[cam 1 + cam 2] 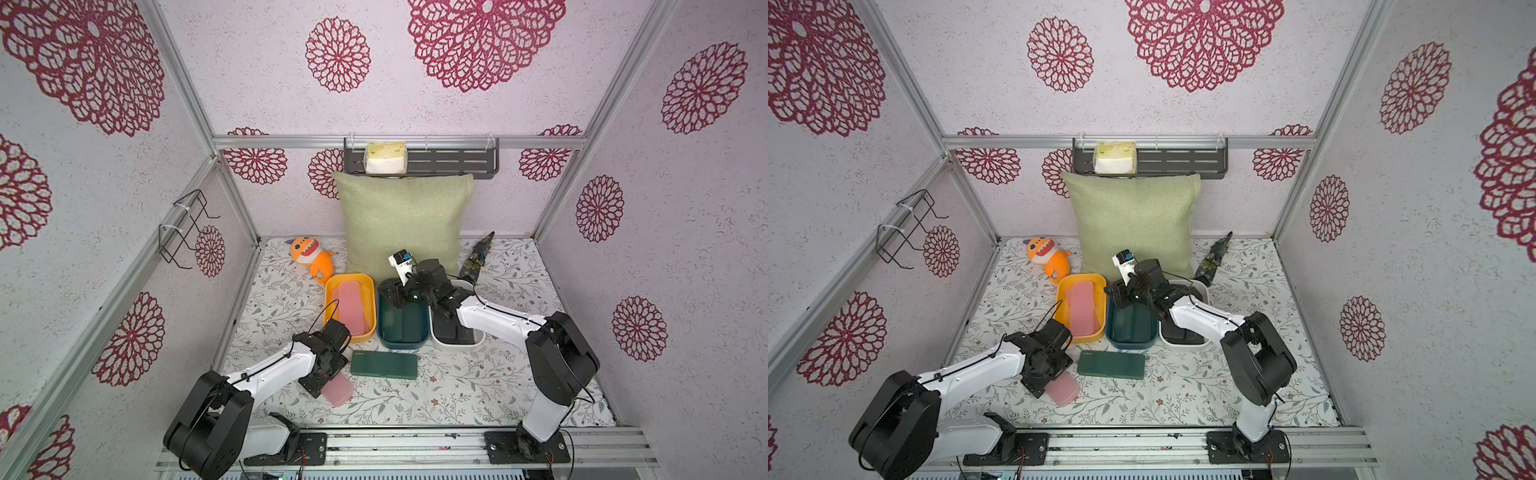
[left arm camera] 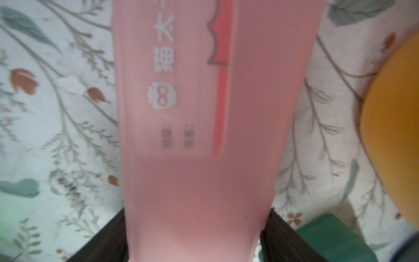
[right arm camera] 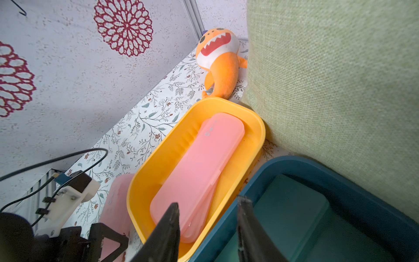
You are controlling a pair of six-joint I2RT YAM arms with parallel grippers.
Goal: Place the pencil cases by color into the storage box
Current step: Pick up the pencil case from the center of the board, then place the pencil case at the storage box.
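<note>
A flower-print tabletop (image 1: 478, 386) sat inside a booth of pale walls stamped with red rosettes. It was closed on three sides and edged at the front by a metal rail (image 1: 415, 440).

The left end effector (image 2: 195, 229) had its fingers (image 2: 283, 233) pressed against both long edges of a pink pencil case (image 2: 204, 113), near one end. The case ran out toward the front rail, and whether it was clear of the tabletop could not be told. Just beside it a green pencil case (image 1: 383, 363) lay flat on the tabletop, with bare cloth in front of it and to its right.

Behind both stood three boxes packed side by side in a row. A yellow box (image 3: 259, 127) held two more pink cases (image 3: 204, 163), a teal box (image 3: 340, 167) held a green case (image 3: 290, 204), and a white box (image 1: 457, 344) held black cases (image 1: 452, 332).

The right end effector (image 3: 208, 202) hung partly open and empty over the seam between the yellow and teal boxes, and its arm crossed above the white box.

A green pillow (image 1: 403, 220) leaned close behind the boxes, leaving little room there. An orange plush shark (image 1: 309, 257) lay by the yellow box's far corner. A folded umbrella (image 1: 478, 257) lay to the right of the pillow.
</note>
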